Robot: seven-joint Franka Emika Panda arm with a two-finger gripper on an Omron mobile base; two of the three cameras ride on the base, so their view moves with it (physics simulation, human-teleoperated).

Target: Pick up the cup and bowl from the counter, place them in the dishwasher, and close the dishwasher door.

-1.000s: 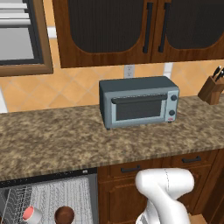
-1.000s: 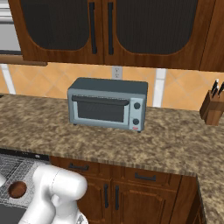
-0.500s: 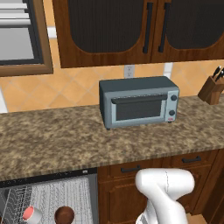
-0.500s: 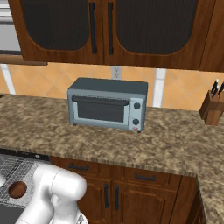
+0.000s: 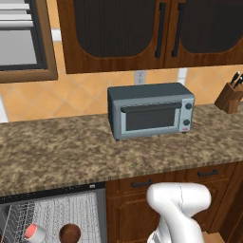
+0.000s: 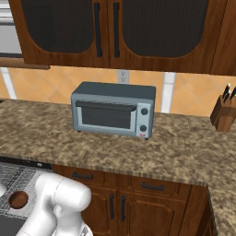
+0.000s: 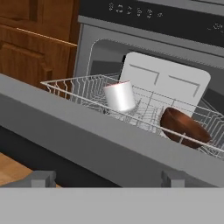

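Hidden: we see the grey dishwasher door [image 7: 87, 144] cutting off the white wire rack [image 7: 74, 87].
Shapes: cylindrical white cup [image 7: 119, 96], glossy brown bowl [image 7: 183, 127].
Gripper [image 7: 107, 178]: fingertips spread wide, empty.

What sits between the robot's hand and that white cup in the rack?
In the hand view, the grey dishwasher door rises between the open gripper and the cup, with the wire rack's rim just behind it.

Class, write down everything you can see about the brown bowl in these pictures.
The bowl is small, round, shallow and glossy dark brown, like glazed ceramic. It sits tilted in the white wire rack of the open dishwasher, its hollow partly turned up. The white cup lies beside it in the same rack, apart from it. From the left base view it shows as a brown circle under the counter.
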